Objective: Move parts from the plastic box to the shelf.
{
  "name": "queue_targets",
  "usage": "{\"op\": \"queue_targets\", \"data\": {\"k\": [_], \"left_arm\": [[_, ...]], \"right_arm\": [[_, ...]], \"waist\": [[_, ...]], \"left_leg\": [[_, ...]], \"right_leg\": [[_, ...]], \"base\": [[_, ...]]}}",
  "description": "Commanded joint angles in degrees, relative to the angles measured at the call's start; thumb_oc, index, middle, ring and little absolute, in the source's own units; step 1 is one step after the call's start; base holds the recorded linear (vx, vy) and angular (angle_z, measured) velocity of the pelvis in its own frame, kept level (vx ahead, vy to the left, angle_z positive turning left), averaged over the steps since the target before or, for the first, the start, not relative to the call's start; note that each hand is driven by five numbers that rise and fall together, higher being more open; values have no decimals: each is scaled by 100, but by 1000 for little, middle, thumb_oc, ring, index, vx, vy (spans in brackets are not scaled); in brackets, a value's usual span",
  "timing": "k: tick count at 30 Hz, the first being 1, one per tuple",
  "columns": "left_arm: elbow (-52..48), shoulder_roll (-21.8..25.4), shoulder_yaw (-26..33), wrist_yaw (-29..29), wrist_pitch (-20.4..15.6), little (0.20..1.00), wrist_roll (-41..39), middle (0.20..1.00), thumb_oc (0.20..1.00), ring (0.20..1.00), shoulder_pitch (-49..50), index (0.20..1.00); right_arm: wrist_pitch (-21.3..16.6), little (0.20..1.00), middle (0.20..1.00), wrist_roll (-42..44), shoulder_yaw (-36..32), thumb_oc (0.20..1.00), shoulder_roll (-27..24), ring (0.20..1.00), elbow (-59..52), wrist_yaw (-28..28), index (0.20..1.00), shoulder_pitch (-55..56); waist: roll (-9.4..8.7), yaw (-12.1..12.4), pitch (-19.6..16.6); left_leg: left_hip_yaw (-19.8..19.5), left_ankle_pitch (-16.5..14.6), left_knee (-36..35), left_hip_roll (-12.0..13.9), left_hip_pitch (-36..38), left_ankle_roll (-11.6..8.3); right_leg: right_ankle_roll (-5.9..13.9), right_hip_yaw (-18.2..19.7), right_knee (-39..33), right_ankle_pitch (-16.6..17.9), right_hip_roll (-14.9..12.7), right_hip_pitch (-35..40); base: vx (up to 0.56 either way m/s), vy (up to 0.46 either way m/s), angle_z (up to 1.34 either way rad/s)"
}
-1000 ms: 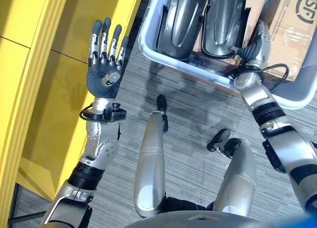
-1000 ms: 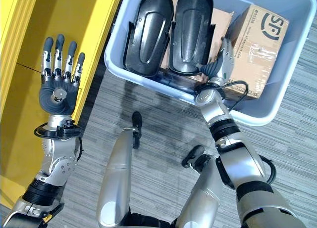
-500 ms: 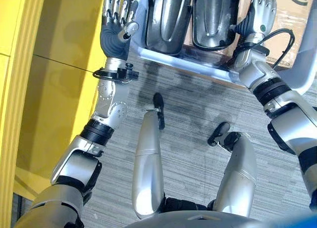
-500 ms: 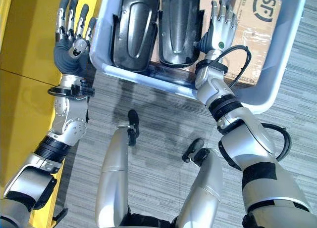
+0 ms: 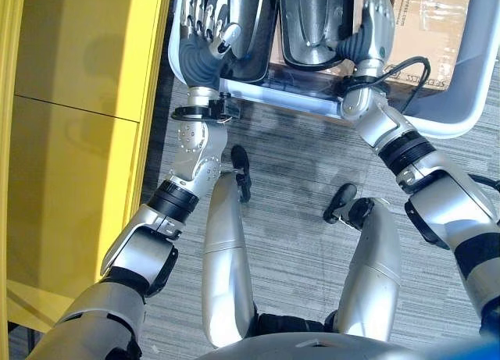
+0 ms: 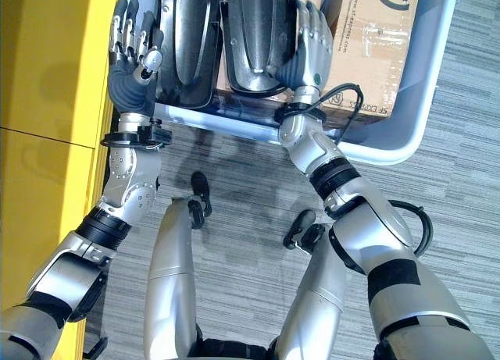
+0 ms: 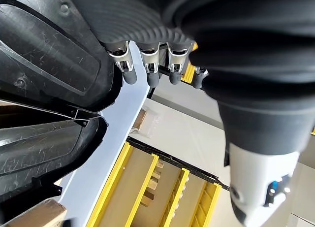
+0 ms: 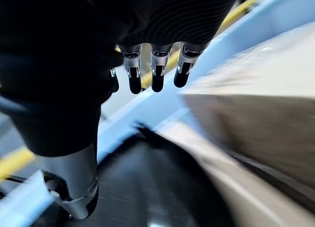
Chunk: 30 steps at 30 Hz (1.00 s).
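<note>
Left eye view: over the last second I have brought my left arm up to the box (image 5: 469,94). The left hand (image 5: 205,40), previously raised over the yellow shelf (image 5: 78,102), now flanks the left black part (image 5: 254,24), fingers straight and spread. The right hand (image 5: 373,28) sits between the right part (image 5: 312,24) and the carton (image 5: 430,24), fingers relaxed. Judgement: the two-handed pickup is set up, nothing gripped yet.

Right eye view: same layout; both parts lie side by side in the box on top of cardboard. The floor (image 6: 250,196) is grey striped carpet.

Left wrist view: fingers (image 7: 129,69) extended, holding nothing, over the box's pale rim beside the part; yellow racking beyond.

Right wrist view: fingers (image 8: 157,74) extended and empty, the part below, the carton beside.
</note>
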Motion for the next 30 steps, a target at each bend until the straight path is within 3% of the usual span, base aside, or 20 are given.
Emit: {"op": "queue_targets", "data": {"k": [1,6,9,10,11,12,16,19,22,28,30], "left_arm": [[-277,-156,16,121,-225,1000,305,1000,1000,1000,-111,1000],[-341,-150,42,47,-261,1000,368,1000,1000,1000,27,1000],[-334,-188,79,-38,-231,1000,423,1000,1000,1000,114,1000],[-351,-229,64,-2,-242,1000,485,1000,1000,1000,140,1000],[-347,-251,65,1,-245,1000,502,1000,1000,1000,146,1000],[-313,-275,71,32,-262,1000,501,1000,1000,1000,136,1000],[-253,-342,55,86,-276,1000,493,1000,1000,1000,99,1000],[-269,-368,57,175,-272,1000,503,1000,1000,1000,92,1000],[-246,-347,34,258,-126,1000,438,1000,1000,1000,-83,1000],[-299,-273,13,368,-4,1000,442,1000,1000,1000,-141,1000],[-300,-242,8,304,11,1000,413,1000,1000,1000,-127,1000]], "right_arm": [[-240,1000,1000,-669,-203,1000,-75,1000,74,-446,1000,-35],[-99,1000,1000,-1241,-225,1000,-98,1000,-297,-747,1000,14],[-82,1000,1000,-659,-294,1000,-47,1000,-455,-497,1000,124],[250,1000,1000,-335,-311,1000,9,1000,-463,-561,1000,190],[317,1000,1000,-116,-310,1000,29,1000,-399,-592,1000,196],[236,1000,1000,425,-352,1000,92,1000,-182,-600,1000,207],[-247,1000,1000,959,-475,1000,245,1000,128,-97,1000,306],[-313,1000,1000,926,-458,1000,326,1000,201,-43,1000,324],[-446,1000,1000,1248,-417,1000,448,1000,363,459,1000,109],[16,1000,1000,804,-211,1000,338,1000,391,616,1000,-67],[13,1000,1000,1437,-164,1000,349,1000,404,456,1000,-79]], "waist": [[215,234,-239],[205,242,-239],[173,246,-239],[169,243,-239],[173,246,-239],[189,248,-239],[224,254,-239],[241,273,-239],[262,328,-239],[245,365,-239],[239,379,-239]], "left_leg": [[211,-152,-574,-325,476,30],[189,-198,-495,-317,479,41],[164,-240,-415,-305,436,56],[156,-259,-366,-314,392,65],[159,-266,-348,-319,380,69],[163,-291,-305,-318,356,70],[166,-307,-295,-351,320,68],[158,-295,-282,-357,275,71],[131,-278,-199,-365,206,43],[68,-297,-35,-358,102,26],[34,-315,64,-322,19,20]], "right_leg": [[197,-47,662,20,405,-55],[199,-62,719,-29,403,-27],[194,-77,772,-58,389,-45],[182,-69,814,-79,388,-85],[172,-64,829,-93,394,-93],[153,-59,873,-128,393,-115],[139,-69,923,-195,362,-131],[122,-77,949,-218,345,-157],[95,-126,1021,-252,319,-184],[99,-134,1126,-281,290,-229],[89,-140,1203,-317,269,-271]], "base": [[40,-4,1],[30,-2,1],[11,-8,0],[0,0,0],[0,0,0],[0,0,0],[10,17,0],[0,0,0],[23,22,4],[20,-12,8],[15,-12,4]]}}
